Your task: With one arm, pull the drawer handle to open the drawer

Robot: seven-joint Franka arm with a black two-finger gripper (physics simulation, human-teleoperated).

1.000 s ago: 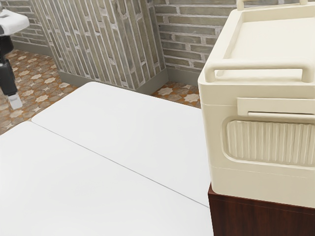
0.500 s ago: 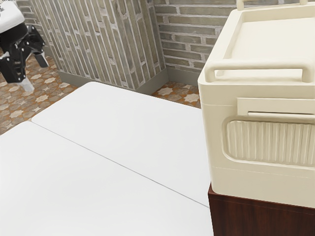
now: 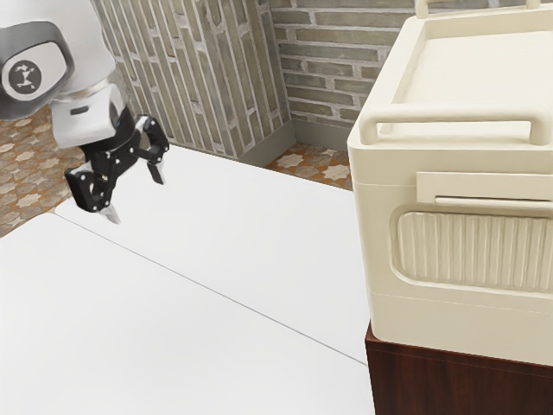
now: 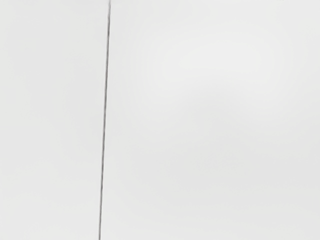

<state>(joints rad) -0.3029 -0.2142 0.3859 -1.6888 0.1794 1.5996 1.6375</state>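
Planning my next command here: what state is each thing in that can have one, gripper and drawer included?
Gripper: open, holding nothing, above the table.
Drawer: looks shut, front flush with the cabinet.
Drawer handle: not gripped.
Cabinet: upright on the wooden base.

So there's a white worktop [image 3: 216, 233] with a thin seam [image 4: 104, 120] across it, brick pillar [image 3: 199, 78] and brick wall [image 3: 328, 69] behind, star-patterned tile floor [image 3: 311, 164], plus a dark reddish wooden stand [image 3: 458, 380].
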